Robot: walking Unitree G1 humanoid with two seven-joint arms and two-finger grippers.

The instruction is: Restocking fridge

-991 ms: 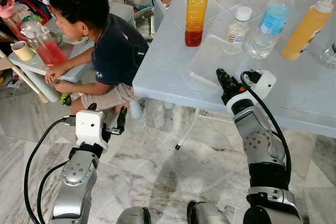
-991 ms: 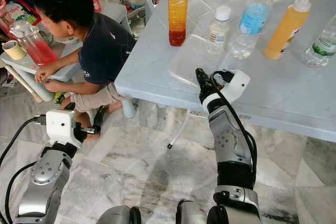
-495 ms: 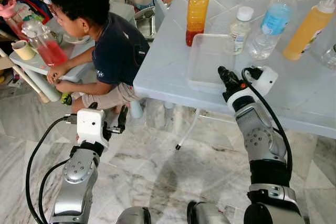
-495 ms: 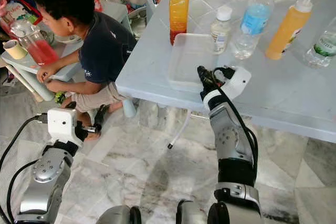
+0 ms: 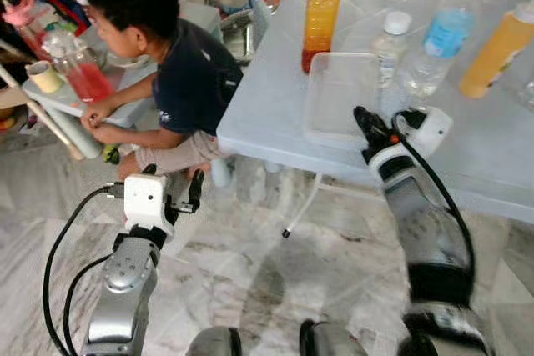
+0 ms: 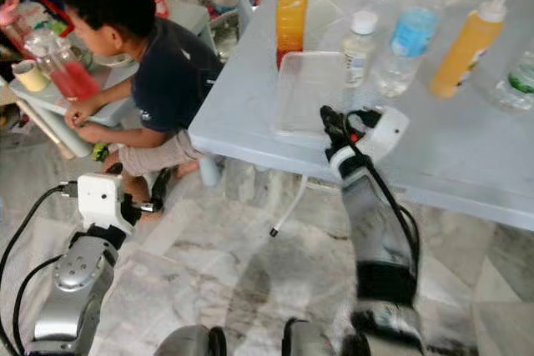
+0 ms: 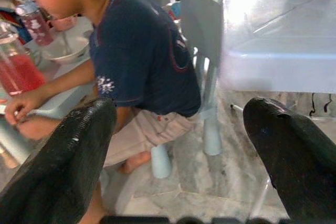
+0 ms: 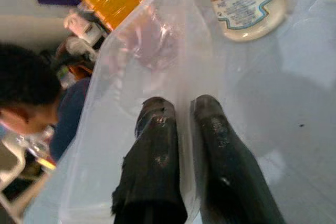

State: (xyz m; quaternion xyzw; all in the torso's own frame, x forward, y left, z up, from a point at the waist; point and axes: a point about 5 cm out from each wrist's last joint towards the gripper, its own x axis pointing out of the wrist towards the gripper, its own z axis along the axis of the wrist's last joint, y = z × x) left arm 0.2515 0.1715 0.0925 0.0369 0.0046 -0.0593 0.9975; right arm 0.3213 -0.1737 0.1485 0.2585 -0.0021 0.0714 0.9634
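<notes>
Right claw (image 8: 181, 129) pinched on right-hand rim of clear tray (image 5: 340, 93) on white surface (image 5: 275, 97), near orange bottle (image 5: 319, 12); left claw (image 7: 178, 145) spread wide, empty, at about table-top height beside the table; left wrist view catches seated person (image 7: 142, 61)

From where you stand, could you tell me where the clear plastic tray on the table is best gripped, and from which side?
Grip the clear plastic tray by its thin right-hand rim, coming from the table's front edge. It is tilted up off the table and shallow, so only the upright lip suits a pinch. The right gripper already has that rim between its fingers.
</notes>
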